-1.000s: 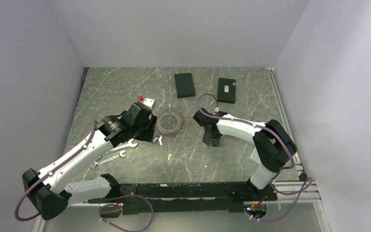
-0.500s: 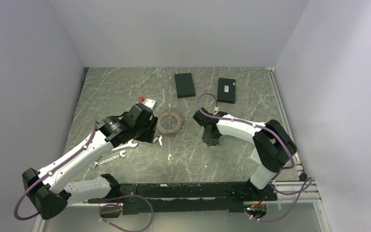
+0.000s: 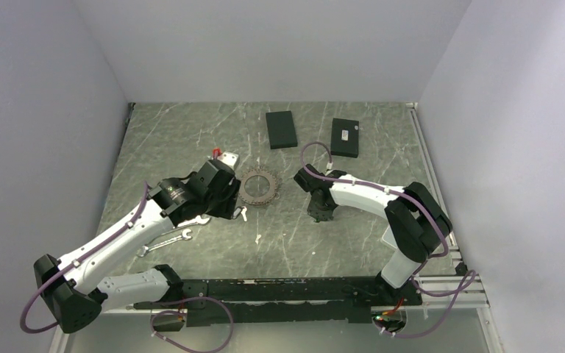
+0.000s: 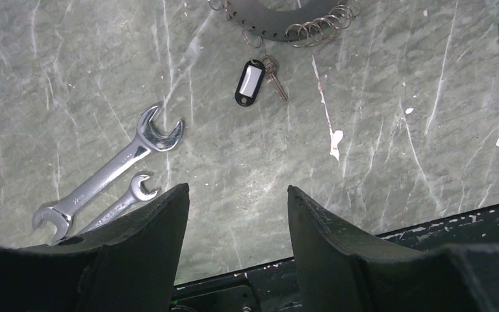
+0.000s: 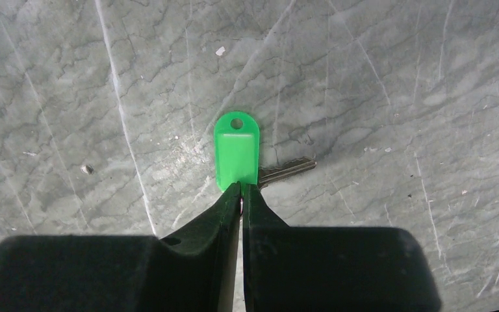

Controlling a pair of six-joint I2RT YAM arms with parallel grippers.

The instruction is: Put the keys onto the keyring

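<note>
The toothed dark keyring lies mid-table; its lower arc carries several small wire rings. A key with a black tag lies just in front of it, also seen from above. My left gripper hovers open above bare table, nearer the front than that key, with nothing between its fingers. My right gripper is shut on the near end of a green key tag, whose key blade lies flat on the table to the right. From above, the right gripper is right of the keyring.
Two silver wrenches lie left of my left gripper. Two flat black boxes sit at the back. A small red-and-white item is fixed to the left wrist. Walls close in the table on three sides.
The right jaws have closed onto the green tag. The left wrist has stayed in place, its jaws unchanged.
</note>
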